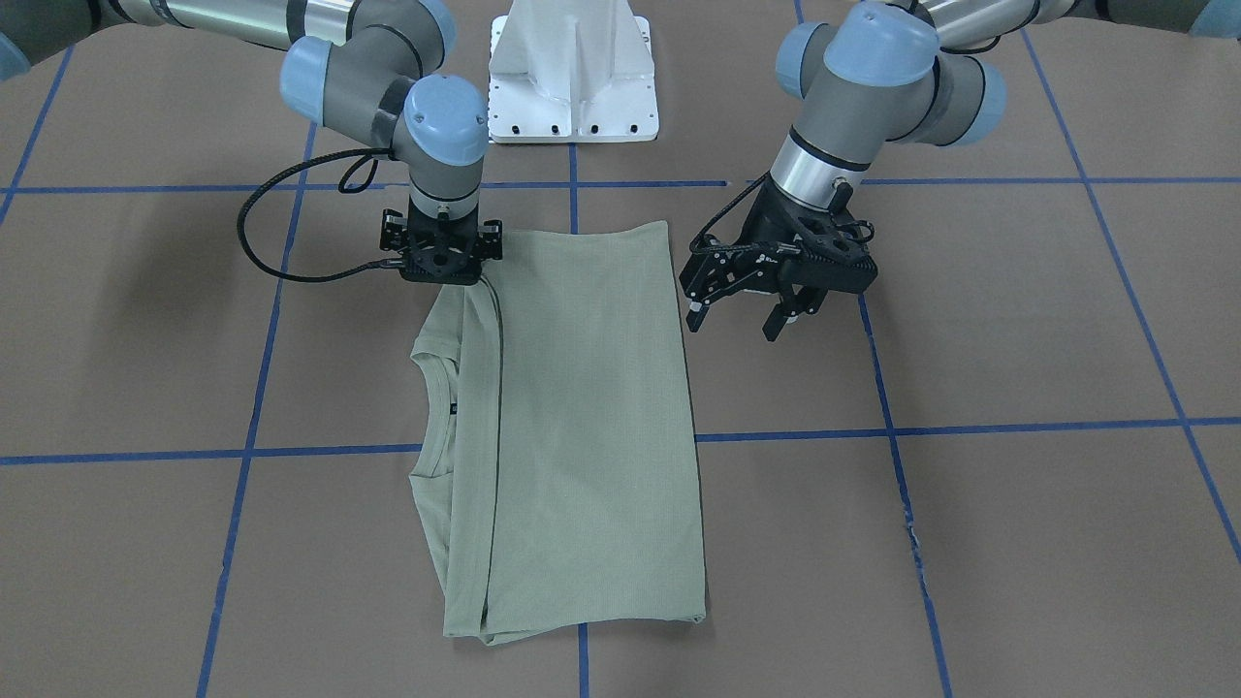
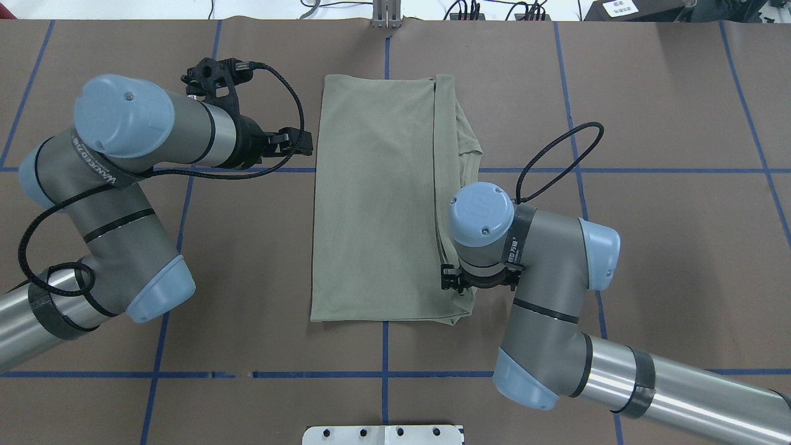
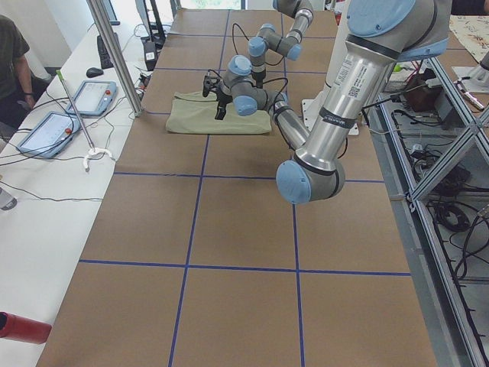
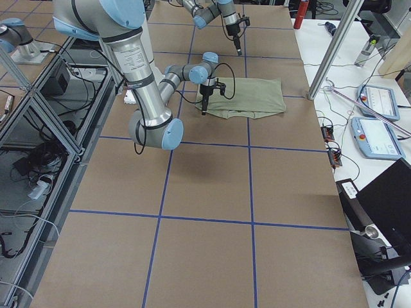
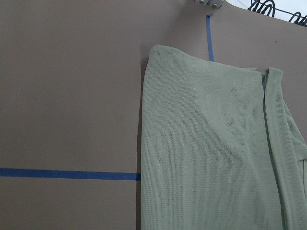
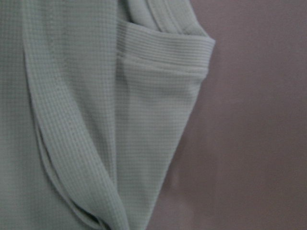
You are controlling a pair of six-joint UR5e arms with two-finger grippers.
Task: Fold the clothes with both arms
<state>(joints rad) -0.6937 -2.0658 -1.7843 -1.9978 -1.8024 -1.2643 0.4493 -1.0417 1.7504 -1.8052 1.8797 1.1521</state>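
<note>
The sage shirt (image 1: 582, 407) lies folded into a long rectangle on the bench (image 1: 1018, 320). In the front-facing view the right end effector (image 1: 442, 262) stands over its 11 o'clock corner, grip impossible to tell; the left end effector (image 1: 737, 318) hangs wide-spread at 2 o'clock

One shirt (image 1: 582, 417); two arms (image 1: 368, 78) (image 1: 873, 87); two hands (image 1: 443, 267) (image 1: 734, 328); one pedestal (image 1: 572, 78).

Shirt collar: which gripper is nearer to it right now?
Right. The right gripper hangs over a corner of the shirt on its collar side; the left gripper sits off the opposite edge.
</note>
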